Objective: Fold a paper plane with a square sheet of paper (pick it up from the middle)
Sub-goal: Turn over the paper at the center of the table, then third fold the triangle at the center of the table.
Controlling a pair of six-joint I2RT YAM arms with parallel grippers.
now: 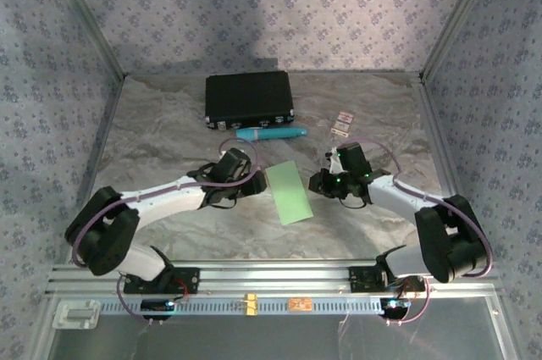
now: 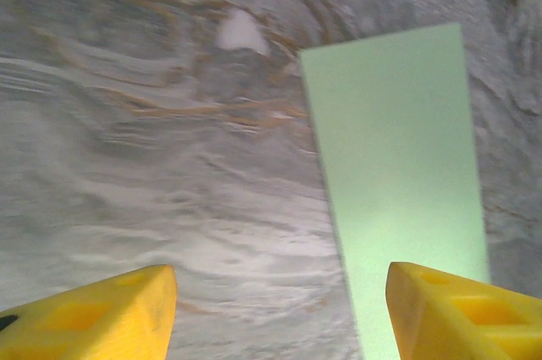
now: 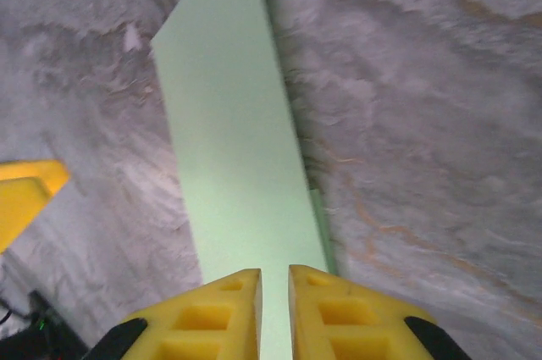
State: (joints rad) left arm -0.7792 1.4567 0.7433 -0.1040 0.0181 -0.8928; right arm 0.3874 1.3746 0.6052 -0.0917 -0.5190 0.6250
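- The right pincer (image 3: pixel 273 309) is holding its yellow fingers pressed almost together, with only a thin slit between them. It is sitting at the middle of the pale green strip's right long edge. I cannot tell whether it is pinching a layer or only bearing down on it.
- The left pincer (image 2: pixel 279 301) is standing spread wide and gripping nothing. One finger is overlapping the paper's left long edge and the other is hanging over bare worktop (image 1: pixel 169 131).
- The square sheet of paper (image 1: pixel 289 192) is lying flat on the worktop between the two pincers and showing as a narrow rectangle. In the right wrist view a darker second layer is peeking out along one long edge, so it is probably lying folded in half.
- The step in hand is likely the centre crease, either sharpening it or getting ready to open it again.
- Doing this well is going to mean the left pincer pinning its end down first, since thin paper will be sliding on this smooth surface.
- The right pincer should be working along the fold line itself, keeping the two layers' edges matched, because that peeking layer is hinting at a slight offset.
- The black case (image 1: pixel 249 97) and the teal tube (image 1: pixel 269 134) are lying well apart at the back, not interfering.
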